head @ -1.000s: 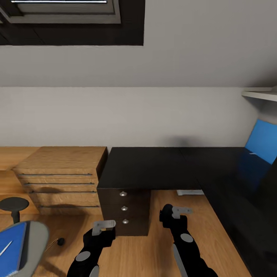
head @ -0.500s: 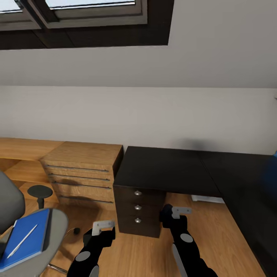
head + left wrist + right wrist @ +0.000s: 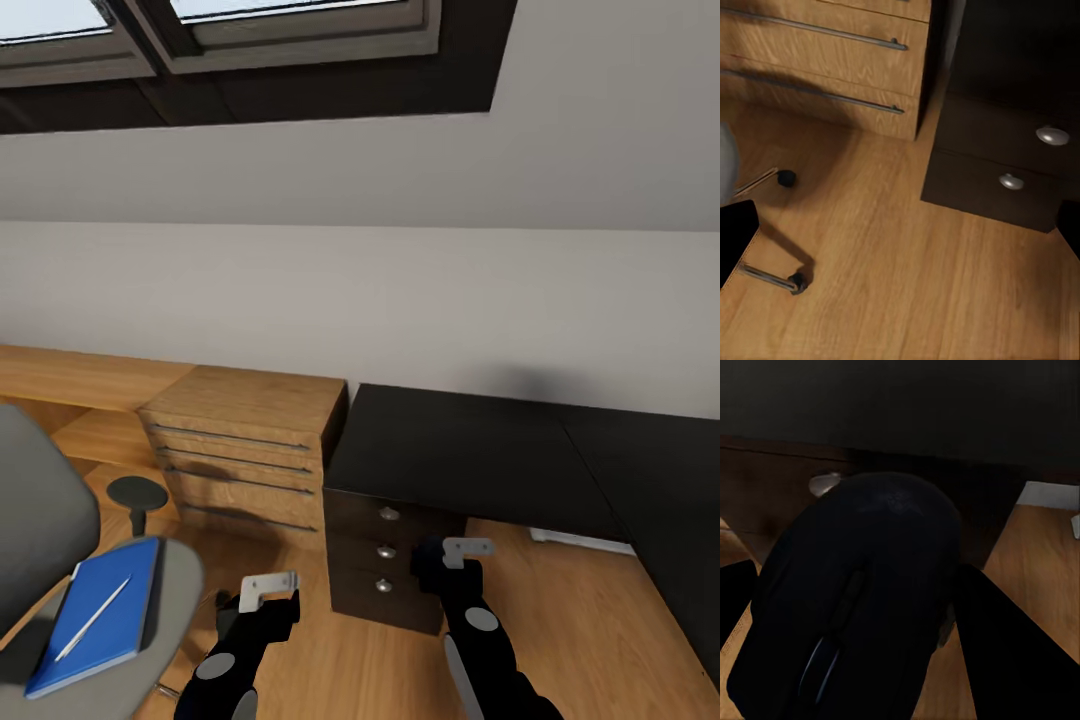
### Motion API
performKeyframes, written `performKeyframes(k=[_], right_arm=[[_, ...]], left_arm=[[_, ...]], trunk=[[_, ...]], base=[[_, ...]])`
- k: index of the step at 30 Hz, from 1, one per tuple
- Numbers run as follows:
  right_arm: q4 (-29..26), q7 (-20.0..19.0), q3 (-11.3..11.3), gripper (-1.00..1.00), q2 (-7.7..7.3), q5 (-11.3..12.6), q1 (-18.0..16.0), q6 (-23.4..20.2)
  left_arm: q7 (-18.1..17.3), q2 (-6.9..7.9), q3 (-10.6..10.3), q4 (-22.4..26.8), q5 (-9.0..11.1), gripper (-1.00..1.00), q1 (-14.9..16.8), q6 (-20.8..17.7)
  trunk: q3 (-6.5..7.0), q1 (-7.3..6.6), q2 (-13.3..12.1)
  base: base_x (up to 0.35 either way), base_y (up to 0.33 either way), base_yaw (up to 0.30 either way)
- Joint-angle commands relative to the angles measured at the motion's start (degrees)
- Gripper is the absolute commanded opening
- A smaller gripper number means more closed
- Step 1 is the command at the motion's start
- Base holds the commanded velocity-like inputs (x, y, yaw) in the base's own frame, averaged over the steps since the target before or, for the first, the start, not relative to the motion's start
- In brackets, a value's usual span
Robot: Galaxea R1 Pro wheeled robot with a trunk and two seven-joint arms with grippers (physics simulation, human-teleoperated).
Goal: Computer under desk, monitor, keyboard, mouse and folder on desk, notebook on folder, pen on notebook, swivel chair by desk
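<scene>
Between my right pincer's fingers: the mouse [image 3: 862,592], a rounded black shell, gripped by my right pincer [image 3: 455,560].
Left pincer [image 3: 265,595]: carries nothing; I cannot tell open from closed.
Tabletop [image 3: 470,450]: glossy black and bare where visible.
Still to move: the blue folder [image 3: 100,615] lying flat on the swivel chair [image 3: 45,530] seat at my lower left.
Pen [image 3: 95,618]: rests on the folder, long axis diagonal, along the folder's length.

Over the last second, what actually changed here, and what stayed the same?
The camera swung left: the desk slid right in the head view, and the swivel chair with the folder and pen came further in. Nothing itself moved. The right gripper still holds the mouse; both arms stay tucked.
</scene>
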State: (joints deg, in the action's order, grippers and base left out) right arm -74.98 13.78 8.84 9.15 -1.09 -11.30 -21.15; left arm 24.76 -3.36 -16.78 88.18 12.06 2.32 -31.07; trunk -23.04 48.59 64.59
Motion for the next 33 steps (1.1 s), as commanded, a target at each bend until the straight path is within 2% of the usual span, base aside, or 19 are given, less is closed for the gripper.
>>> performKeyframes(k=[1,8,23,33], right_arm=[[-0.1,0.3,0.1,-1.00,0.00,-0.1,0.0,-0.4],[0.0,0.4,0.1,-1.00,-0.01,-0.1,0.0,-0.4],[0.0,0.5,0.1,-1.00,-0.01,-0.1,0.0,-0.3],[0.0,0.4,0.1,-1.00,-0.01,-0.1,0.0,-0.4]], left_arm=[[0.6,0.02,-0.1,0.1,0.6,1.00,0.0,-0.1],[0.6,0.02,-0.1,0.1,0.6,1.00,0.0,-0.1],[0.6,-0.05,-0.2,0.0,0.5,1.00,0.0,-0.1],[0.5,-0.07,-0.2,-0.1,0.5,1.00,0.0,-0.1]], trunk=[[-0.07,0.03,0.0],[-0.05,0.03,0.0],[0.34,0.03,0.0],[0.39,0.03,0.0]], base=[[0.285,0.186,0.004],[0.316,0.029,0.049],[0.312,0.001,0.230],[0.308,-0.087,0.044]])
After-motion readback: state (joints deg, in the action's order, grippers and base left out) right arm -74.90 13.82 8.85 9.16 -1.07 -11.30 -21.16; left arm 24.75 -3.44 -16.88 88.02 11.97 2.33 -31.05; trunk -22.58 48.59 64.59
